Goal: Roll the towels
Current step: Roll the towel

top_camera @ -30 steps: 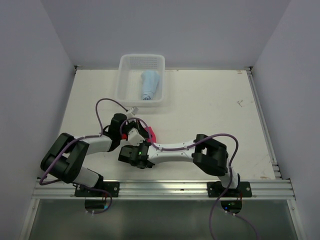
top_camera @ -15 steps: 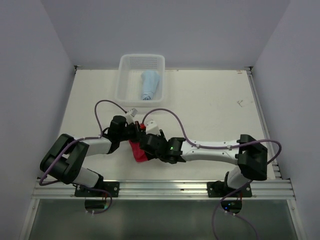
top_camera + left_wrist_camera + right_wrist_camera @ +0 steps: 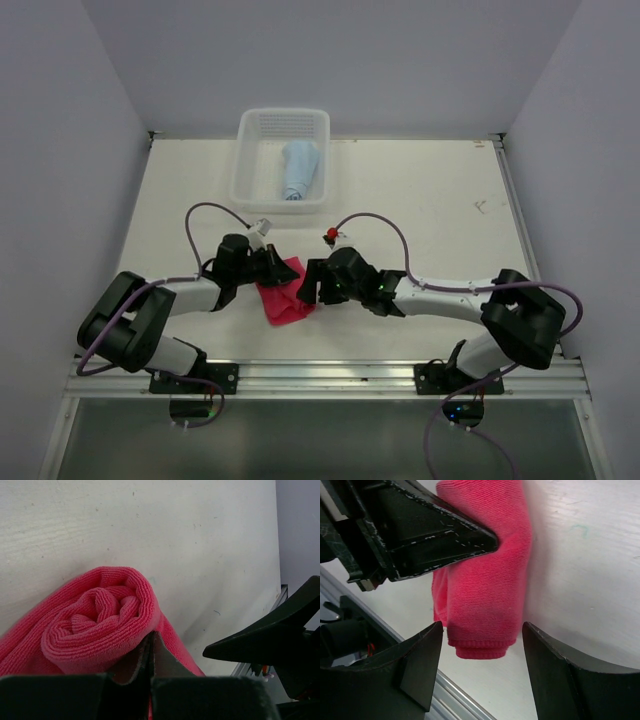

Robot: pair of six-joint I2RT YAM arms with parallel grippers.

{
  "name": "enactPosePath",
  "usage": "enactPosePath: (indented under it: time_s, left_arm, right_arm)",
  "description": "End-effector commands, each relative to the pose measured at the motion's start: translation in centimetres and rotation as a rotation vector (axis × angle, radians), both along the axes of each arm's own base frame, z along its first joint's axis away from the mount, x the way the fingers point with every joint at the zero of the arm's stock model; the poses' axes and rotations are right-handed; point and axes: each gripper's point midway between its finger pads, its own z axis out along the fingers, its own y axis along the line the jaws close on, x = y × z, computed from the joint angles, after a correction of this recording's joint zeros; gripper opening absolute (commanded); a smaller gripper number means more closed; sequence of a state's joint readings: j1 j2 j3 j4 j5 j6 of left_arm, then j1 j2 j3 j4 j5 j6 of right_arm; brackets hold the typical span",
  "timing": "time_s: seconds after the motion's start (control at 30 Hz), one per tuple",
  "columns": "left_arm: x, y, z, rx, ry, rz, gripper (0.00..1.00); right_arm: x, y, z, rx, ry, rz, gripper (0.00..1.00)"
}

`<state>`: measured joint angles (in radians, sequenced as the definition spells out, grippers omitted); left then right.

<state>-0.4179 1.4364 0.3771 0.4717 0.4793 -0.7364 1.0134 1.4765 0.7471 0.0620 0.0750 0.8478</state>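
Top external view: white table (image 3: 430,200) w/ two arms meeting near its 7 o'clock edge. The pink towel (image 3: 283,300) lies there as a short, loose roll. The left gripper (image 3: 270,266) sits at the roll's 10 o'clock and the right gripper (image 3: 310,285) at its 3 o'clock. At the table's 12 o'clock a white mesh basket (image 3: 243,172) holds the blue towel (image 3: 298,170), already rolled.

Left wrist view: pink towel (image 3: 100,615) shows a spiral end, so the roll is formed. Left gripper (image 3: 151,642) has its jaws pressed together at the roll's lower edge, apparently pinching an outer layer. One dark finger of the right gripper (image 3: 270,637) is at 3 o'clock.

Right wrist view: right gripper (image 3: 482,640) is spread wide, jaws either side of the roll's end w/o touching it. Pink towel (image 3: 485,580) runs toward 12 o'clock, w/ a left-gripper finger (image 3: 420,535) lying over it.

Change: a sec ago the right arm was folded across the left w/ its jaws nearly closed and the towel mostly hidden. It has now swung out to the right and let go.

Meaning: rolling of the pink towel looks about done. Only the left grip holds the roll, so it may loosen.
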Motion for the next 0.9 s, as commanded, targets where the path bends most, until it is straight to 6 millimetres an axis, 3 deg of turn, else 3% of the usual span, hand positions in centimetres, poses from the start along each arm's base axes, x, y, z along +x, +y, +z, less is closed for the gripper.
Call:
enactPosePath:
  time_s: [0.0, 0.43, 0.53, 0.7, 0.8, 0.83, 0.87]
  left_arm:
    - [-2.5, 2.9, -4.5, 0.147, 0.106, 0.025, 0.00]
    - [-2.8, 3.0, -4.5, 0.143, 0.107, 0.028, 0.00]
    - [-2.6, 2.9, -4.1, 0.135, 0.100, 0.030, 0.00]
    - [-1.5, 2.4, -2.9, 0.121, 0.081, 0.033, 0.00]
    - [-0.1, 1.8, -1.2, 0.102, 0.056, 0.038, 0.00]
    - [0.8, 1.5, -0.2, 0.091, 0.033, 0.046, 0.00]
    - [1.1, 1.4, 0.3, 0.086, 0.031, 0.050, 0.00]
  right_arm:
    - [0.0, 2.5, 1.4, 0.147, 0.013, 0.020, 0.68]
    - [-0.1, 1.1, -4.4, 0.073, 0.071, 0.011, 0.65]
    - [-0.2, 0.8, -4.6, 0.053, 0.060, 0.020, 0.55]
    - [-0.1, 0.4, -4.5, -0.026, -0.016, 0.050, 0.21]
    - [0.0, 0.1, -4.0, -0.140, -0.118, 0.051, 0.05]
    - [-0.7, 0.4, -3.7, -0.184, -0.139, 0.076, 0.01]
    - [-0.1, 0.0, -3.3, -0.234, -0.193, 0.041, 0.00]
